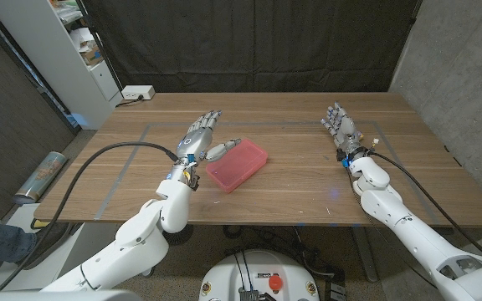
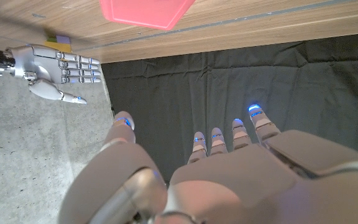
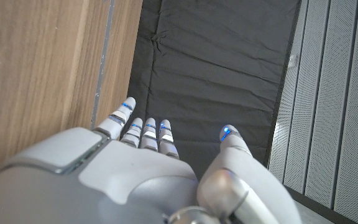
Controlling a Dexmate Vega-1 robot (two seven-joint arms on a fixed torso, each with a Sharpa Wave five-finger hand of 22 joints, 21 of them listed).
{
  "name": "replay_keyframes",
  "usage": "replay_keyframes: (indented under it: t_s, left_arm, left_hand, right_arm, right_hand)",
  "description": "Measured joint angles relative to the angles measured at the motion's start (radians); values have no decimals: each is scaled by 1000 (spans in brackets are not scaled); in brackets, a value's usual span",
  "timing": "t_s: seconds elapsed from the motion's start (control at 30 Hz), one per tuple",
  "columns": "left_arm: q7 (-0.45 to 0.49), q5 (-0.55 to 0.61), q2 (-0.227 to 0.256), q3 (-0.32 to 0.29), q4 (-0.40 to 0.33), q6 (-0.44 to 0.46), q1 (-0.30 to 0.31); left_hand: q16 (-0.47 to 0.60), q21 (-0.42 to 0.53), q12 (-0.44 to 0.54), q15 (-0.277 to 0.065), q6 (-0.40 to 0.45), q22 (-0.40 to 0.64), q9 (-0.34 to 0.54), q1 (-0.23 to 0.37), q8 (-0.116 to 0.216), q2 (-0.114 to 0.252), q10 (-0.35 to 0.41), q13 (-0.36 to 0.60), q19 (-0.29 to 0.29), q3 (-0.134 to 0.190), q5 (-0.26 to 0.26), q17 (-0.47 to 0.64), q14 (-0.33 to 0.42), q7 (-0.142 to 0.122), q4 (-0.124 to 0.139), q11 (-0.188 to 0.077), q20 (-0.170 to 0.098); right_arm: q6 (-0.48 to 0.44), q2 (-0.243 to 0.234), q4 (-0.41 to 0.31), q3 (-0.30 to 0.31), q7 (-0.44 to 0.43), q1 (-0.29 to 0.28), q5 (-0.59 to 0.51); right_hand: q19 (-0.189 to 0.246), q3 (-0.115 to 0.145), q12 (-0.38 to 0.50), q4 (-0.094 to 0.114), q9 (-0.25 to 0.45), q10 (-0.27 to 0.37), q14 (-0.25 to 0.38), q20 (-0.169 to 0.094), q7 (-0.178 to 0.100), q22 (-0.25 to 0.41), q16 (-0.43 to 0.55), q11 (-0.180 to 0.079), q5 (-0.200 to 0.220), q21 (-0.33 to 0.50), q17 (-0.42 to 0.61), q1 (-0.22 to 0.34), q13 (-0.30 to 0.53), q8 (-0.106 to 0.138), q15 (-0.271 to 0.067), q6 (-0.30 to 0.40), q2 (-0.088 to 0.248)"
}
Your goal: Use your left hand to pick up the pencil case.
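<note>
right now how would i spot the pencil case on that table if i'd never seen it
Start at the wooden table and look a little left of its middle, just beside the fingers of the robot's left hand. The pencil case lies there at an angle: a flat pinkish-red rectangle with rounded corners, the one brightly coloured thing on the bare wood.

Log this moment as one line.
left hand: open, beside case | right hand: open, idle | case: on table

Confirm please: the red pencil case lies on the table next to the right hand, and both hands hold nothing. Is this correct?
Not quite. In the head view the red pencil case lies next to the left hand, whose thumb reaches toward its far end; the right hand stands well apart from it. The rest is correct: both hands hold nothing, fingers apart.
</note>
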Motion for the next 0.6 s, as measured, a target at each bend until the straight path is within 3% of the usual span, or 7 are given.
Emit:
replay_keyframes:
  t_s: [0.47,0.6]
  left_arm:
    - [12,93,-12,70,15,59,-32]
    - [8,124,-19,93,25,78,-46]
  left_hand:
    - [6,8,4,1,8,3,0,0,4,-26,6,0,29,-21,8,0,9,0,5,-6,3]
    - [6,16,4,1,-6,3,0,-9,4,-57,6,0,64,-42,15,0,9,-10,9,-6,2]
  right_arm:
    - [0,0,12,-1,14,10,3]
    - [0,-2,16,0,17,11,5]
  right_hand:
    - [-3,0,0,0,0,0,0,3,0,0,0,0,0,0,-5,-5,0,0,0,0,5]
    - [-3,0,0,0,0,0,0,3,0,0,5,0,0,0,-5,-5,0,0,0,0,5]
